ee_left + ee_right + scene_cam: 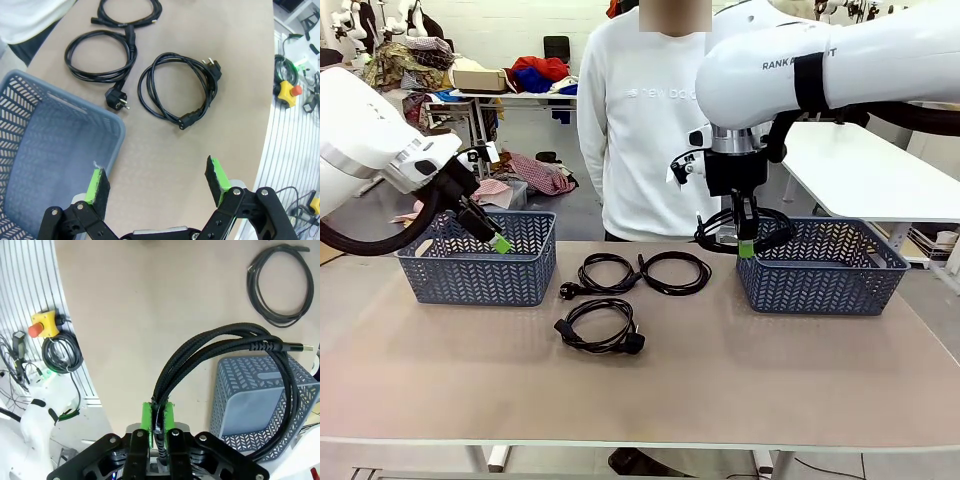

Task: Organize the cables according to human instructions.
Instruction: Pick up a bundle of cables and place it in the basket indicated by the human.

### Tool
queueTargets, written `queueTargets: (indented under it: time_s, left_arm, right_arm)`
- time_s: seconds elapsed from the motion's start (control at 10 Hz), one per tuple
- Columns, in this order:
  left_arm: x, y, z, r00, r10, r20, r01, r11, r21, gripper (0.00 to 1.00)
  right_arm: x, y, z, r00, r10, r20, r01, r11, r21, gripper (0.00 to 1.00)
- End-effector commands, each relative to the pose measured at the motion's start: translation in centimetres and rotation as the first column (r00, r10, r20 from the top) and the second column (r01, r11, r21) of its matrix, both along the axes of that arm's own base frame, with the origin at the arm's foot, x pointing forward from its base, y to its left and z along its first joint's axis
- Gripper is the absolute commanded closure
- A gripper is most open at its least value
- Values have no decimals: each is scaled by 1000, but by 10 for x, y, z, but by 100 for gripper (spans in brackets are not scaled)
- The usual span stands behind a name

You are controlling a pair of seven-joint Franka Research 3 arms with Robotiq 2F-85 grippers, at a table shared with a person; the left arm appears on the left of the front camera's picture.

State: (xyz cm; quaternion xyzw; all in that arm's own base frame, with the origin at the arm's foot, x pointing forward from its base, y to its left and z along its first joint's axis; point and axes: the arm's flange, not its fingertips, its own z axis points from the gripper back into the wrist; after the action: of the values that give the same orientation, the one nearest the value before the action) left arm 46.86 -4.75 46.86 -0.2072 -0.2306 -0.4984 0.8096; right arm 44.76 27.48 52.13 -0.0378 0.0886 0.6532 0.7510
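Right jaws clamp a braided black cable coil (215, 347) above the right grey-blue plastic basket (820, 285). Left jaws gape empty over the left grey-blue basket (470, 280). Three coiled black cords (600, 325) lie on the beige table (720, 390) between the two.

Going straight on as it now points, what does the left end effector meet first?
The left end effector would probably meet bare table beside the blue basket; one finger may clip its rim.

Bright, even light; the cables (633, 343) cast faint shadows; wrist-view edges warp.

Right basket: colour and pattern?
Blue-grey basket with herringbone cut-out walls; clearest in the front view.
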Motion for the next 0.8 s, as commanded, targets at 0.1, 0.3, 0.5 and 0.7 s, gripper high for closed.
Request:
queueTargets:
  time_s: [0.1, 0.3, 0.5, 0.7]
  left_arm:
    - [-2, 0, 0, 1000, -3, 4, 4, 1000, -27, 0]
    - [-2, 0, 0, 1000, -3, 4, 4, 1000, -27, 0]
    - [-2, 0, 0, 1000, -3, 4, 4, 1000, -27, 0]
    - [-2, 0, 0, 1000, -3, 4, 4, 1000, -27, 0]
  right_arm:
    - [-2, 0, 0, 1000, -23, 4, 23, 1000, -5, 100]
    - [9, -16, -1, 1000, -26, 5, 26, 1000, 12, 89]
    - [21, -47, -3, 1000, -24, -6, 24, 999, 21, 89]
    - [31, -81, -8, 1000, -12, 3, 11, 999, 50, 89]
